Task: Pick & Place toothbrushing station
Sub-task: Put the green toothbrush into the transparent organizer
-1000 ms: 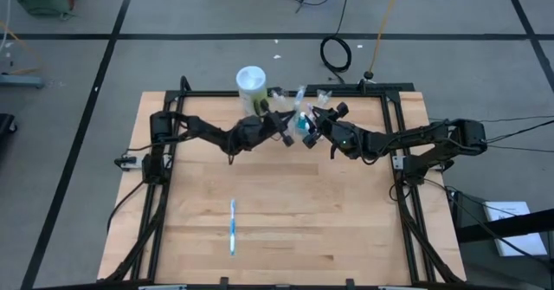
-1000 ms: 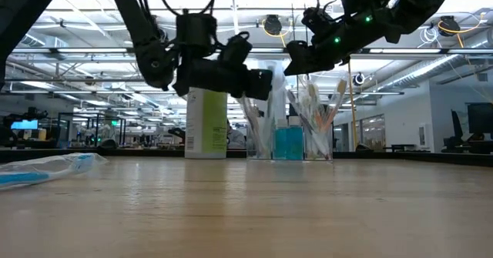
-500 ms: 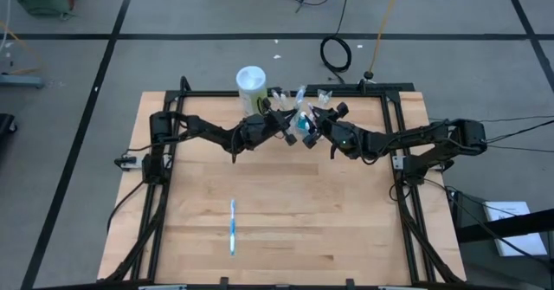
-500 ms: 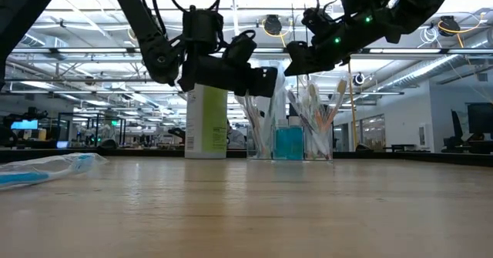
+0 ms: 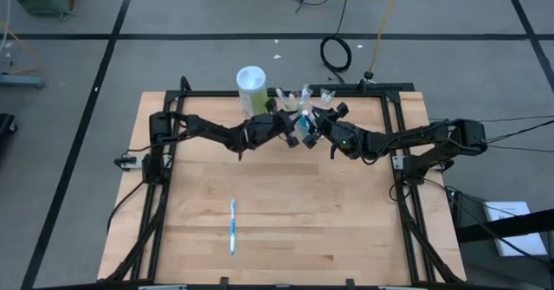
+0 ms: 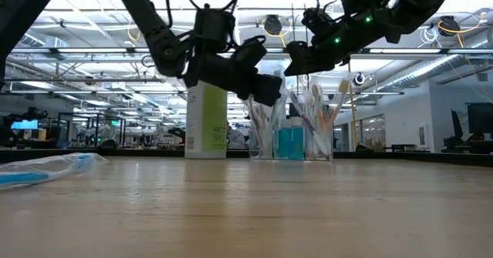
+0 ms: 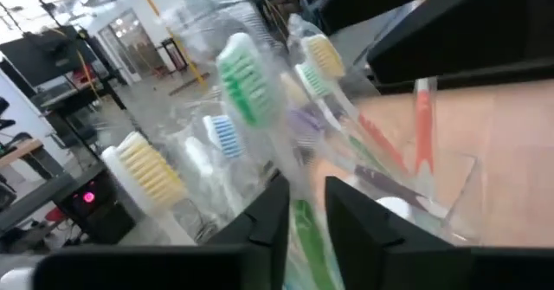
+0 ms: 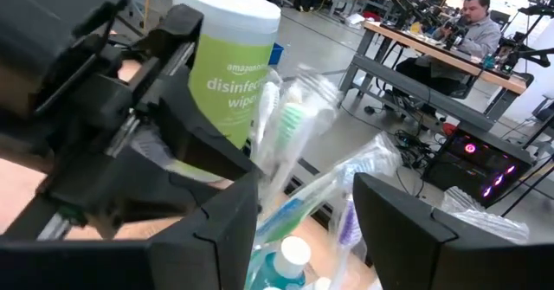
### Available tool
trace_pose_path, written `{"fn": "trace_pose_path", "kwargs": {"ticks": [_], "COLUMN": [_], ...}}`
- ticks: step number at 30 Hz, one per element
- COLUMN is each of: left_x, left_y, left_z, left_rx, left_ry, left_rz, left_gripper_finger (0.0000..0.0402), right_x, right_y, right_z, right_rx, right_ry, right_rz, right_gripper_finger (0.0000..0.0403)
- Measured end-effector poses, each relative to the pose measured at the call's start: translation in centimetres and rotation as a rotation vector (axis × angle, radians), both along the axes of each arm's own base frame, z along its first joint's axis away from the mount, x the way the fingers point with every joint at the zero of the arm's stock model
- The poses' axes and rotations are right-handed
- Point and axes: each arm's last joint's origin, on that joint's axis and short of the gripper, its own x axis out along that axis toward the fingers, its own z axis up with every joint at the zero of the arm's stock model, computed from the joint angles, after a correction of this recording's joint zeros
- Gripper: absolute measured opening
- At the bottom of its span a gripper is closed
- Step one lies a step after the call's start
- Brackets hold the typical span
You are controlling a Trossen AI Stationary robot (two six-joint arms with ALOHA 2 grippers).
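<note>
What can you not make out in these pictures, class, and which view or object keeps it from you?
- Left gripper: left wrist view blurred; whether it grips a toothbrush is unclear.
- Toothbrush count in the cups: the arms cover them in the high view; the low view is cluttered.
- Wipes tub label: cut off by the left arm in the right wrist view.
- Lone toothbrush: too small to see detail.

We list: disinfecting wipes canister [image 5: 251, 84], white lid, green label, upright at the table's [image 5: 294, 212] far edge; coiled black cable [image 5: 335, 54] on floor; person [image 8: 474, 17] seated at desk [image 8: 415, 52] behind
</note>
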Motion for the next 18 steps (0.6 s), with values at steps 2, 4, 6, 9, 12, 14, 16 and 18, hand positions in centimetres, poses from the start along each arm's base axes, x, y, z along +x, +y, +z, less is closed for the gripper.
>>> {"fn": "trace_pose_path", "kwargs": {"ticks": [2,4,6,9,12,14,16,18], "left_x": [0.5,1.0,1.5,2.3,2.8,3.1,3.4,3.6], "left_y": [0.2,0.3,0.3,0.2,0.1,0.1,0.2,0.5], "left_z": [0.3,0.7,1.1,1.8,2.5,3.0,3.7,4.5], "left_rx": [-0.014,-0.011,0.002,0.001,-0.041,-0.073,-0.096,-0.115], "left_ry": [0.033,0.075,0.13,0.215,0.298,0.328,0.334,0.333], "left_rz": [0.016,0.069,0.122,0.173,0.179,0.188,0.2,0.217], "left_gripper_finger": [0.01,0.0122,0.0141,0.0163,0.0179,0.0187,0.0194,0.02], "right_x": [0.0,0.0,0.0,0.1,0.1,0.1,0.1,0.1], "right_y": [0.0,0.0,0.1,0.3,0.5,0.6,0.6,0.6], "right_z": [0.0,0.0,0.0,0.0,-0.1,-0.1,-0.2,-0.2], "right_rx": [0.0,0.0,0.0,0.0,0.002,0.002,0.003,0.004], "right_ry": [0.0,0.0,0.001,0.003,0.011,0.017,0.024,0.027], "right_rz": [0.001,0.001,0.005,0.012,0.019,0.02,0.02,0.02], "right_gripper_finger": [0.0183,0.0183,0.0183,0.0183,0.0183,0.0183,0.0183,0.0183]}}
